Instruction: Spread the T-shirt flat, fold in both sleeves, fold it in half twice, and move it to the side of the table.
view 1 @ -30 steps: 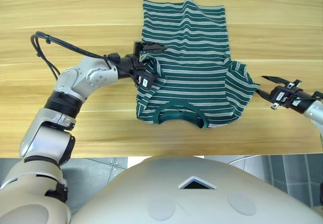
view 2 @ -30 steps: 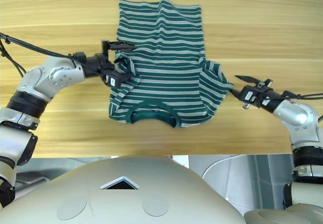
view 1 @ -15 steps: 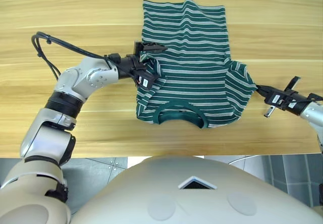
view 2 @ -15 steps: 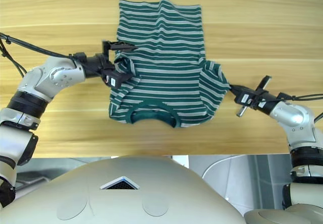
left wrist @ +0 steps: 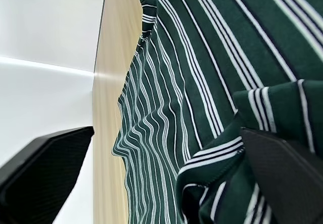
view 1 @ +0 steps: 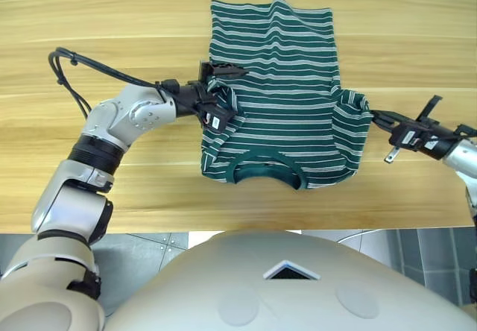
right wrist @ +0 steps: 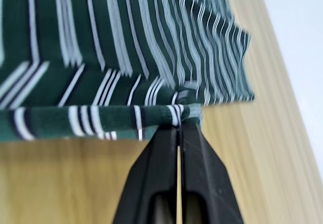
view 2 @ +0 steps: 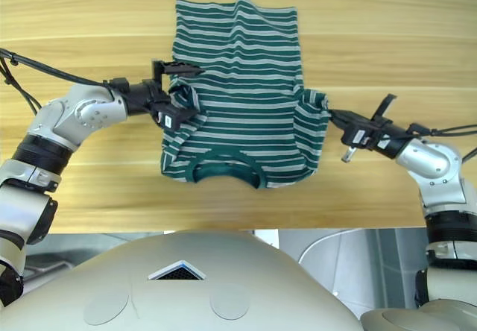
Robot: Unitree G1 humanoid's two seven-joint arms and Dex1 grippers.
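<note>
A dark green T-shirt [view 1: 283,85] with white stripes lies on the wooden table [view 1: 112,18], its collar [view 1: 267,167] toward me and its hem at the far side. Its left sleeve [view 1: 223,126] is folded in over the body. My left gripper [view 1: 235,92] rests at that side, open, with one finger [left wrist: 287,173] over a fold of cloth and the other finger [left wrist: 45,168] standing clear. My right gripper [view 1: 373,114] is shut on the hem of the right sleeve [right wrist: 101,118], pinching it at the outer corner [right wrist: 179,118] just above the tabletop.
Bare wood lies to the left and right of the shirt and beyond its hem. The table's front edge [view 1: 149,230] runs close below the collar. A black cable [view 1: 67,70] loops off the left arm over the table.
My right gripper turned, shut on the right sleeve's hem and drew it a little inward toward the shirt's body. The left arm and the rest of the shirt stayed put.
</note>
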